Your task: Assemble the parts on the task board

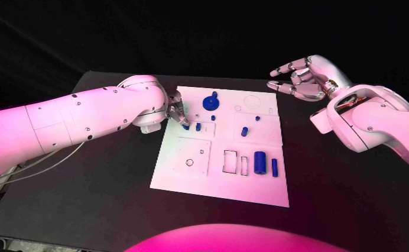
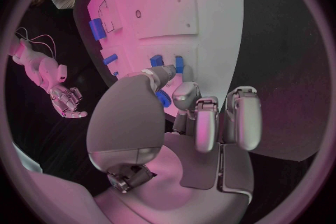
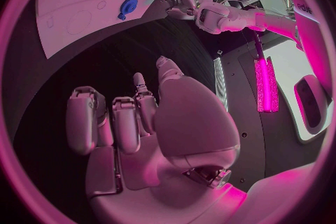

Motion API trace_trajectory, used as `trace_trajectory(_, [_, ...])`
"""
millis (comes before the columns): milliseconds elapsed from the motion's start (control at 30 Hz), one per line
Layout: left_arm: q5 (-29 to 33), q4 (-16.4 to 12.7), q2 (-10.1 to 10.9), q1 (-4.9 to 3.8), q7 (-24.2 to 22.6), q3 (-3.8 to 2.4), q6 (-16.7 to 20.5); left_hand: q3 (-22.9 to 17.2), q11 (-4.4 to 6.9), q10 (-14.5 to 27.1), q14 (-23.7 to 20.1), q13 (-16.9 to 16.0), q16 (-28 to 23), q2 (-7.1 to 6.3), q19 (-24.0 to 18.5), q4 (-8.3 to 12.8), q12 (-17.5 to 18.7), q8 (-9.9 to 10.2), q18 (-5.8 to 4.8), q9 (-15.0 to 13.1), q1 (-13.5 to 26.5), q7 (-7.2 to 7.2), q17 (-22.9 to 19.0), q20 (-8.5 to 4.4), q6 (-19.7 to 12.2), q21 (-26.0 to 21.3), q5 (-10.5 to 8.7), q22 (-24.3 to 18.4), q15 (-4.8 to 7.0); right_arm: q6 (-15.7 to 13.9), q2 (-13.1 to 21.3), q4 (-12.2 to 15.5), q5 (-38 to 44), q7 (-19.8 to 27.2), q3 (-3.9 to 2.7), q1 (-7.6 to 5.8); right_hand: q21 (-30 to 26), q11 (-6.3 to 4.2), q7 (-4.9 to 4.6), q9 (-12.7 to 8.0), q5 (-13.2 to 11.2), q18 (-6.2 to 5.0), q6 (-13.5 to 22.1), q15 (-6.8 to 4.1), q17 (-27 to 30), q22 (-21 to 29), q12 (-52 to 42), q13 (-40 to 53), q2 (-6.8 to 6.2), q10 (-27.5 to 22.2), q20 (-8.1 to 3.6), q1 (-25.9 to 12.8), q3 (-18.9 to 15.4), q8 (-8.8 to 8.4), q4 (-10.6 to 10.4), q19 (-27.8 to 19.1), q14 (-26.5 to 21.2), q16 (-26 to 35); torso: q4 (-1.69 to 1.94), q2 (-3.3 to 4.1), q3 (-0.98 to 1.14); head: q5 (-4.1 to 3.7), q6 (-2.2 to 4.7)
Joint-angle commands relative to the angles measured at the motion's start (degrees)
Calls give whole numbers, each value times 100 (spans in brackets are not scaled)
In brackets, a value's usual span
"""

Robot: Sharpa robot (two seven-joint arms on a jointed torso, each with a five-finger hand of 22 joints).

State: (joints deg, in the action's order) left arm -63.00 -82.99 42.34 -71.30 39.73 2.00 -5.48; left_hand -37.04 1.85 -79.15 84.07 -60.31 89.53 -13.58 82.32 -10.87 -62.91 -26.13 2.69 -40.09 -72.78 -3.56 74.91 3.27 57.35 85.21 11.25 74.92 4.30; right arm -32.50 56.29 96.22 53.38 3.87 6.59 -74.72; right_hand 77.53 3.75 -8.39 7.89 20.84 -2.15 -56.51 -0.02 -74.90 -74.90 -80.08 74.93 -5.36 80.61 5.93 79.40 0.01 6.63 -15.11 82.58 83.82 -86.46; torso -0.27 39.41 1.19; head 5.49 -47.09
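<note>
The white board (image 1: 223,172) lies in the middle of the black desk (image 1: 341,187), its long side running from 12 to 6 o'clock in the head view.

The left hand (image 1: 177,112) sits at the board's 9 o'clock edge, toward the far end. Its fingers (image 2: 199,123) curl down over the board beside a small blue peg (image 1: 186,126); the thumb reaches toward the blue pieces in the left wrist view, but whether anything is pinched cannot be told.

Just beside that peg, toward 3 o'clock, stands a second short peg (image 1: 198,126). A blue round part with a knob (image 1: 210,103) sits at the board's far end, around 12 o'clock from the pegs. Nearer the board's centre are a small oblong piece (image 1: 244,132) and a tiny blue dot (image 1: 257,118). At the near end, toward 5 o'clock, a wide blue block (image 1: 259,162) and a slim blue bar (image 1: 274,167) stand side by side, next to outlined rectangular slots (image 1: 231,162). A small ring (image 1: 189,162) is marked in the square panel at 7 o'clock.

The right hand (image 1: 305,78) hovers off the board, past its 1 o'clock corner, above the desk. Its fingers (image 3: 126,120) are spread and loosely bent, holding nothing.
</note>
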Motion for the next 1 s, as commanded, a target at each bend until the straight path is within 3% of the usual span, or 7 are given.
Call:
trace_trajectory(33, [35,13,-21,6,59,3,-65,-602,15,-49,585,-17,29,20,48,574,-32,-30,-50,-98,36,142,1484,-11,170,29,-12,693,52,26,5,14,46,50,0,4,-17,-5,-3,-10,39,-102,-36,-40,-936,-728,4,437,16,2,-12,-15,-17,26,-11,-41,460,29,-1,-1,3,-3,2])
trace_trajectory(1000, [43,96,-74,8,91,4,-87,-173,135,-161,593,-224,47,-51,143,345,-223,-87,-77,-299,378,298,1509,11,303,79,-51,798,160,10,40,40,46,55,0,4,-17,-5,-3,-10,39,-102,-36,-40,-936,-728,4,437,16,2,-12,-15,-17,26,-11,-41,460,29,2,-3,-3,-27,-36])
